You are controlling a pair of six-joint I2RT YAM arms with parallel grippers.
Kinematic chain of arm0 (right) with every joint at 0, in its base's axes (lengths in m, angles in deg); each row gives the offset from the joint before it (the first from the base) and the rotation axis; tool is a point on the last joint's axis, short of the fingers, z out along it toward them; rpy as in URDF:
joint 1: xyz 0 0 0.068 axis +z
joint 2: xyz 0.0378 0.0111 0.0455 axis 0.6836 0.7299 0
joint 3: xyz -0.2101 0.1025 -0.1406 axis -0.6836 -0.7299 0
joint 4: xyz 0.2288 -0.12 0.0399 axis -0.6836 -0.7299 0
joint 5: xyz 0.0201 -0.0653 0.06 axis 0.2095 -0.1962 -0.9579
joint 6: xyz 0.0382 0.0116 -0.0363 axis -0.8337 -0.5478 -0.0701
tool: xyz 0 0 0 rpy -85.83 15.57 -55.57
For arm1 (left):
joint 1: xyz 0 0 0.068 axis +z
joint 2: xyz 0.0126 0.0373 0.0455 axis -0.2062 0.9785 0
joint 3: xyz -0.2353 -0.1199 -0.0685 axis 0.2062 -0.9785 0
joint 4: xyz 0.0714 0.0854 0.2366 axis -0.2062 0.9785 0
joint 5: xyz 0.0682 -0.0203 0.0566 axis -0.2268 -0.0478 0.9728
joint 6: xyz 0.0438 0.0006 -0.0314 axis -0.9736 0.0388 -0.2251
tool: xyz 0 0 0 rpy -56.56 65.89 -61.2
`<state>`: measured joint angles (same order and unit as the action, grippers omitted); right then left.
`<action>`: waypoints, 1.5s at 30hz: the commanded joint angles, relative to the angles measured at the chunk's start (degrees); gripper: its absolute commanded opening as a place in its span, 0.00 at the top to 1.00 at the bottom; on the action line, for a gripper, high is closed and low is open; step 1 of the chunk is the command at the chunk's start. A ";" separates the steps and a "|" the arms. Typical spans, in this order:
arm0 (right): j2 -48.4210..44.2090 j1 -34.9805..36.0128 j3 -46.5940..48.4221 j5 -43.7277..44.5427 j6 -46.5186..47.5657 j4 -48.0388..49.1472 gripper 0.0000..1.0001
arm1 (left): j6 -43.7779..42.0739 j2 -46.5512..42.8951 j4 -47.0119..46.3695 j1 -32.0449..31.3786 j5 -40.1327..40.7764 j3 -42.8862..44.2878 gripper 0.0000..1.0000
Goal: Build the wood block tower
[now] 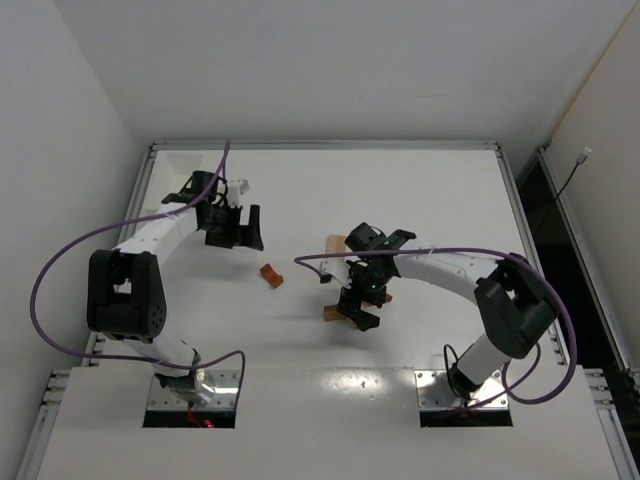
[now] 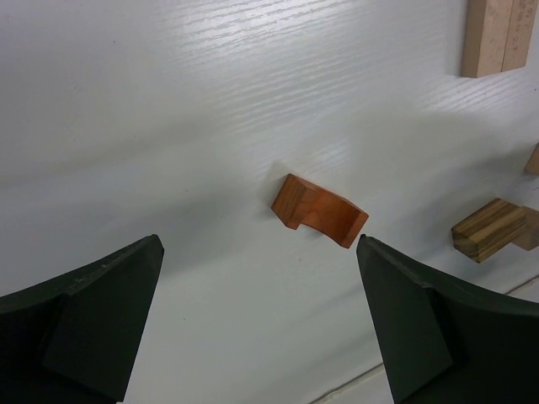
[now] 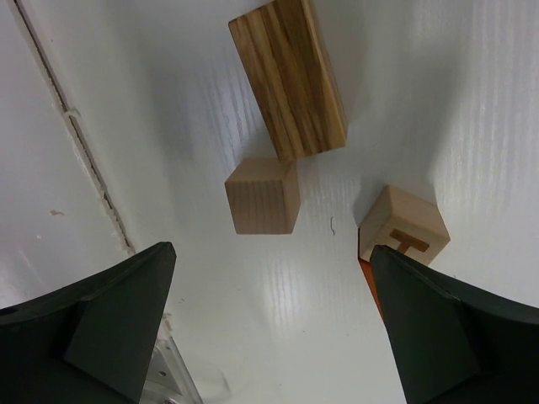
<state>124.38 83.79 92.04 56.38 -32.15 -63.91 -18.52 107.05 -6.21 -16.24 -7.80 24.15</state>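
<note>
No wood block tower stands; the blocks lie loose on the white table. A reddish-brown notched block (image 2: pixel 318 210) (image 1: pixel 271 275) lies just ahead of my left gripper (image 2: pixel 259 251) (image 1: pixel 237 238), which is open and empty. My right gripper (image 3: pixel 274 252) (image 1: pixel 358 310) is also open and empty, above a small group of blocks. That group is a striped brown block (image 3: pixel 290 80), a pale tan cube (image 3: pixel 261 196) and a pale cube with a T inlay (image 3: pixel 404 225). An orange-red piece (image 3: pixel 368 282) shows at that cube's lower edge, beside my right finger.
A pale tan rectangular block (image 1: pixel 336 243) (image 2: pixel 497 38) lies behind the right gripper. The striped block (image 2: pixel 488 229) also shows at the right edge of the left wrist view. A raised rim (image 1: pixel 325 145) borders the table, and purple cables loop from both arms.
</note>
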 commanded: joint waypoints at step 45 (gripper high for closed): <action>8.52 -3.05 4.21 14.74 -13.39 7.59 0.67 | 0.85 -0.78 -1.62 0.82 0.86 0.95 0.01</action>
<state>132.55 80.64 95.78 70.74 -45.79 -56.50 -18.26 106.86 -6.67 -16.24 -6.70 24.15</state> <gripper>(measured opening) 0.345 0.993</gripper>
